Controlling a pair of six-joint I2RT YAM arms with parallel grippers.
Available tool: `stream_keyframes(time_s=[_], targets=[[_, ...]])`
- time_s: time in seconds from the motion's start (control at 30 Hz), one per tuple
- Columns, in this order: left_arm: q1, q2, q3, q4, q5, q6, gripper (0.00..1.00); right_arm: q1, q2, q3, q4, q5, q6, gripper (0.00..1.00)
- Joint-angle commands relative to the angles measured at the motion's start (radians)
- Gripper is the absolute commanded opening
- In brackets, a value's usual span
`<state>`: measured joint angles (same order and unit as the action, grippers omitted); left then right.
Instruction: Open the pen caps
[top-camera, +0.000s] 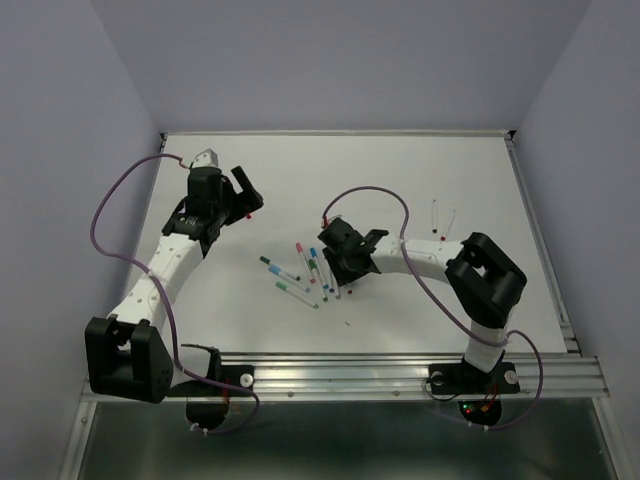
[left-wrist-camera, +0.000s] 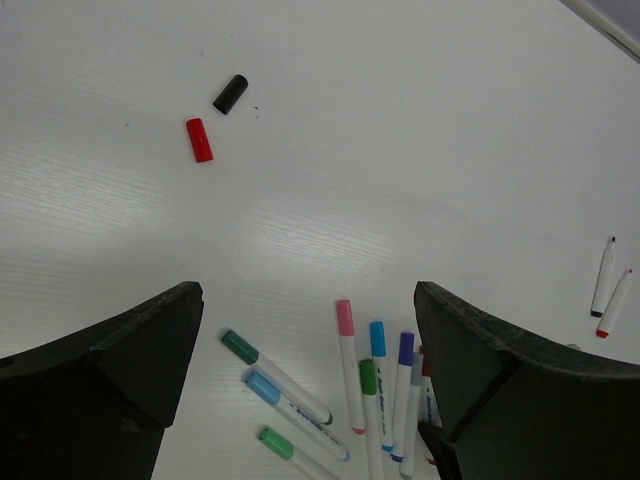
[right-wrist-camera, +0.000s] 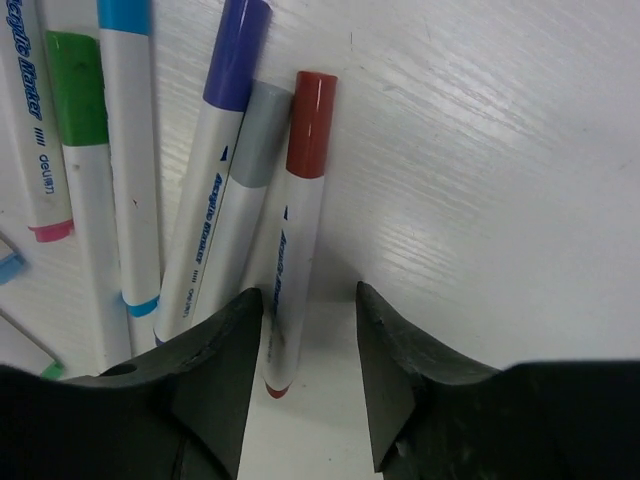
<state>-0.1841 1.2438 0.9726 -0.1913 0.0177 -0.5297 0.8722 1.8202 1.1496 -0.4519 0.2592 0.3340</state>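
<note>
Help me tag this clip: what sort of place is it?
Probably a robotics lab test cell: a white table boxed in by plain panels, arm bases bolted to an aluminium rail, marker pens laid out.

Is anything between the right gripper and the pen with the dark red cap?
Nothing visible. The right gripper is open, and the tail of the dark red-capped pen lies between its fingers. Its dark red cap is bare; only the grey-capped pen lies against that pen.
</note>
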Motion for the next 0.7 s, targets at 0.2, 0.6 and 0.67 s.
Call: stream_keyframes(time_s=[0.2, 0.6, 0.67], targets=[[-0.005, -0.03, 0.008, 0.004, -0.042, 0.011, 0.99, 0.007, 0.125, 0.125, -0.145, -0.046, 0.042, 0.37], [-0.005, -0.052, 0.008, -0.005, -0.055, 0.016, 0.99, -0.038, 0.221, 0.168, -0.198, -0.167, 0.025, 0.23], [-0.005, -0.058, 0.003, -0.004, -0.056, 0.014, 0.99, -0.038, 0.24, 0.177, -0.214, -0.16, 0.02, 0.21]])
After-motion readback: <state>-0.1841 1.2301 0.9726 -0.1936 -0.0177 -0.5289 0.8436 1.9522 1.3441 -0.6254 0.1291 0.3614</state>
